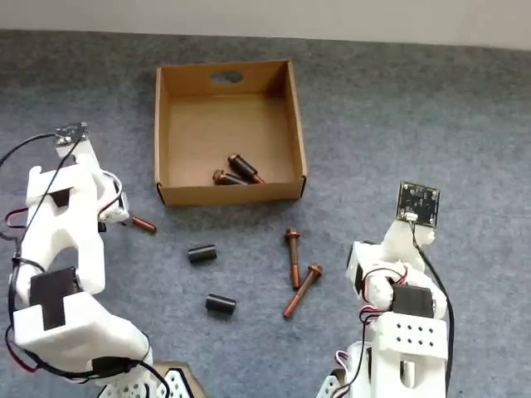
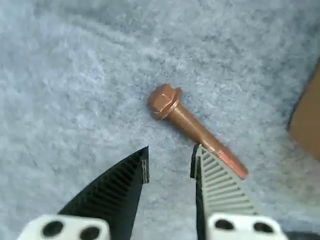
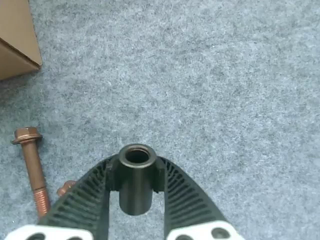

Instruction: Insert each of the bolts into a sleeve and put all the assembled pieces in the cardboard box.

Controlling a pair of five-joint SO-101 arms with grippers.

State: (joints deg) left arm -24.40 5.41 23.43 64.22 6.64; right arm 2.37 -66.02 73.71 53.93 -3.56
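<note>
Right claw (image 3: 136, 163) grips a black sleeve (image 3: 135, 187) — left claw (image 2: 171, 150) parted beside a bolt (image 2: 192, 125).

Three loose bolts are counted on the grey carpet (image 1: 415, 124): a first bolt (image 1: 143, 224) toward the left edge, and a second bolt (image 1: 292, 257) and a third bolt (image 1: 302, 290) nearer the front edge. Three bare sleeves are counted: a first sleeve (image 1: 202, 253) and a second sleeve (image 1: 221, 304) on the carpet, and a third sleeve (image 3: 136, 185) clamped in the right gripper (image 3: 136, 167). Two assembled pieces (image 1: 245, 168) are counted inside the one cardboard box (image 1: 166, 124). Two arms are counted.
</note>
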